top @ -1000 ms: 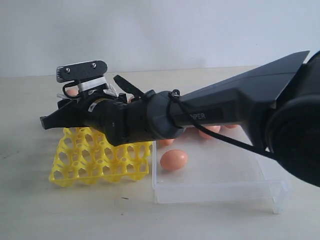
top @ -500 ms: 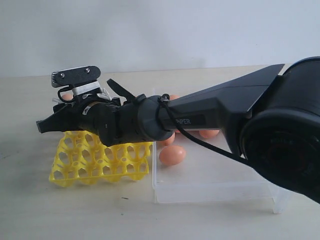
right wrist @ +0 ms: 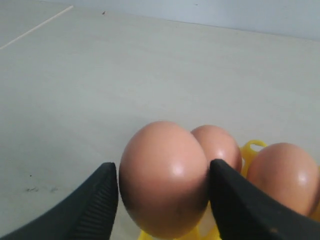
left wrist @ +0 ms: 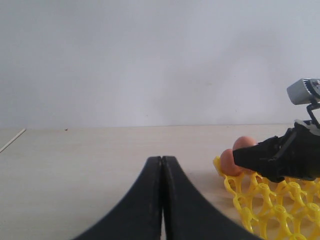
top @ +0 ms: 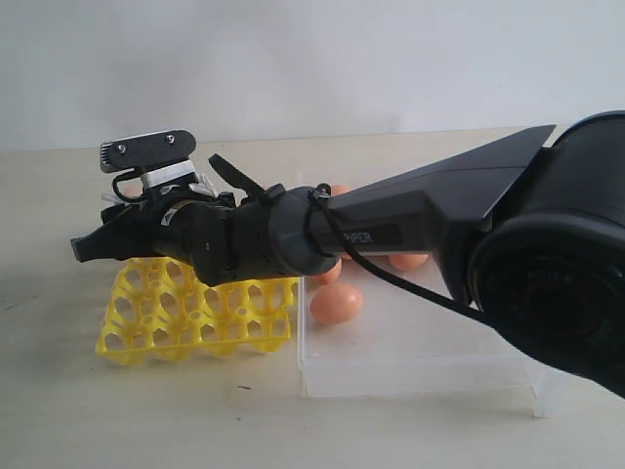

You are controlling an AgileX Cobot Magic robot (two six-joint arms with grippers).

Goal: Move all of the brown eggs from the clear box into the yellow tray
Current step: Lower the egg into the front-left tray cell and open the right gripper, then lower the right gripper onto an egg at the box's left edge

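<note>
Right claw [right wrist: 163, 200] clamps a brown egg [right wrist: 162, 170] at a corner of the yellow tray [top: 195, 327], just beside two seated eggs [right wrist: 282, 175]. Its cup is hidden, probably below; released off-centre, it could knock a neighbour and crack.

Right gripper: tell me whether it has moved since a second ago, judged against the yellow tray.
Yes. In the exterior view the right gripper, shut on a brown egg, has dropped slightly and shifted left, closer to the yellow tray.
</note>
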